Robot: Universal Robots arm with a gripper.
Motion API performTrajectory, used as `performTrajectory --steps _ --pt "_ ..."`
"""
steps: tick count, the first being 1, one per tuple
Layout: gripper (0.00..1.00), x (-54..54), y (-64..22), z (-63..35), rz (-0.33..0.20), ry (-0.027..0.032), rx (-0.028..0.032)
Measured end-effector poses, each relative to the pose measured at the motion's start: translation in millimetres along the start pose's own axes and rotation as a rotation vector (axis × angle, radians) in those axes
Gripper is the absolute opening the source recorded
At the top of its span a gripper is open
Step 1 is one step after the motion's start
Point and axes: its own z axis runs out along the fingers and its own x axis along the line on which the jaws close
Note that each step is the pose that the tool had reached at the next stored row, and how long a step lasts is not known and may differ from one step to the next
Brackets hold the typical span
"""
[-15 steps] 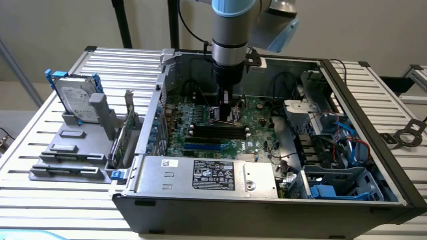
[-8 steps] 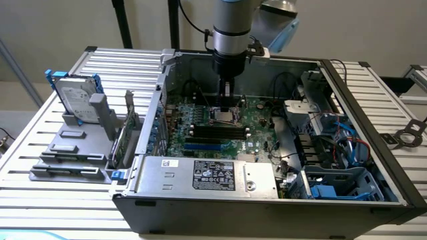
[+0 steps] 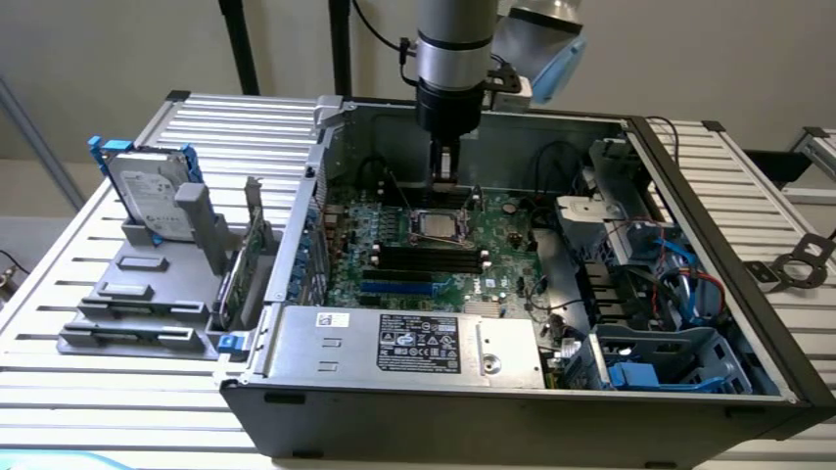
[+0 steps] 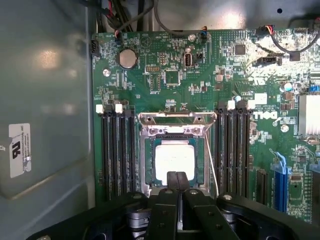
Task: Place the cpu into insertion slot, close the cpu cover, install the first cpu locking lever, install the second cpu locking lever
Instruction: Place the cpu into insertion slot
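Slatted metal table (image 3: 117, 392), open computer case (image 3: 523, 421) on top. Frame left: hard drive (image 3: 144, 191) upright in grey rack (image 3: 144, 284). Centre: gripper (image 3: 445, 181), fingers pressed together, empty, just above insertion slot (image 3: 418, 221). cpu (image 4: 174, 159) seated inside slot, cpu cover (image 4: 175, 119) standing open beside it.

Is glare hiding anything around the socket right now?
Wrist view: glare washes the top of the cpu out to near white, and softer reflections sit on the case wall. Exterior view: the insertion slot sits in dimmer light, without hot spots.
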Motion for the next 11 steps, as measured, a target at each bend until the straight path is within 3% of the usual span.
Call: performTrajectory --steps 9,11 --pt "0.11 -8.6 -38.9 -2.4 0.000 0.0001 -0.0025" --pt "0.11 -8.8 -42.6 -2.5 0.000 0.0002 -0.0027"
